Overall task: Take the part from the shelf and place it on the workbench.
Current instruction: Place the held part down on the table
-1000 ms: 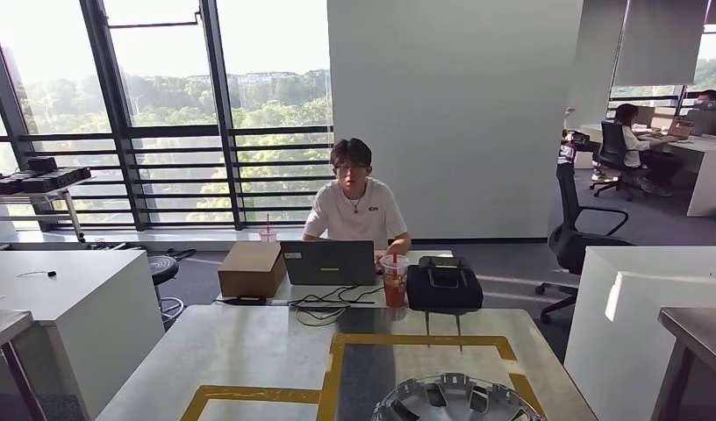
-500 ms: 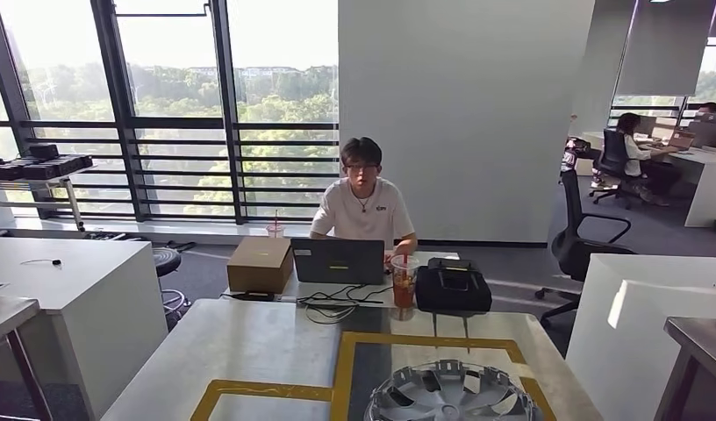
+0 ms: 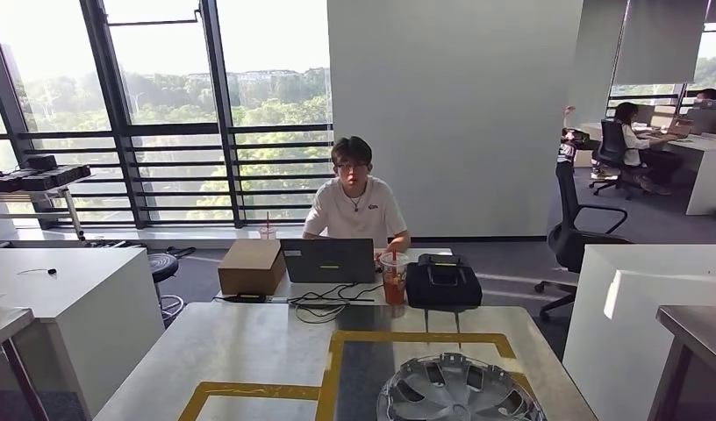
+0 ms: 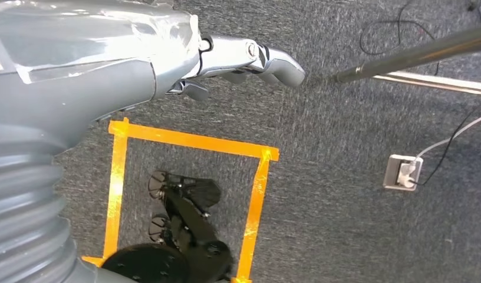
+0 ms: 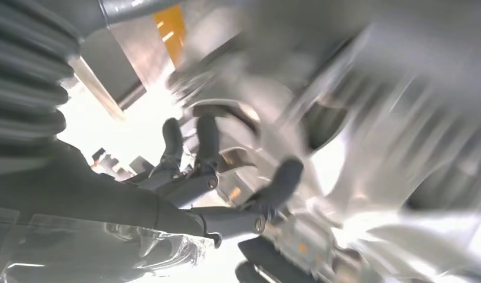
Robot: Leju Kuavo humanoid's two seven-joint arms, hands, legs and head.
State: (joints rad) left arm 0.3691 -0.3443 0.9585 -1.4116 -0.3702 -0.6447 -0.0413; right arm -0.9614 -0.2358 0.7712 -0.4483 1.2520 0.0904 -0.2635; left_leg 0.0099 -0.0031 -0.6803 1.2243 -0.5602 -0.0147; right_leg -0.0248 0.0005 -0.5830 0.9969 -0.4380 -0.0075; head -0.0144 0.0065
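The part is a silver wheel cover, low in the head view over the near end of the metal workbench, inside its yellow-taped rectangle. In the blurred right wrist view my right hand holds the wheel cover, its dark fingers spread against the silver underside. Whether the cover touches the bench top I cannot tell. My left hand hangs over grey carpet and holds nothing.
Behind the bench a person works at a laptop, with a cardboard box, a drink cup and a black bag. White counters stand at left and right. Orange tape marks the floor.
The camera swayed and came back. More of the wheel cover shows now; it sits higher and farther over the taped area than a second ago.
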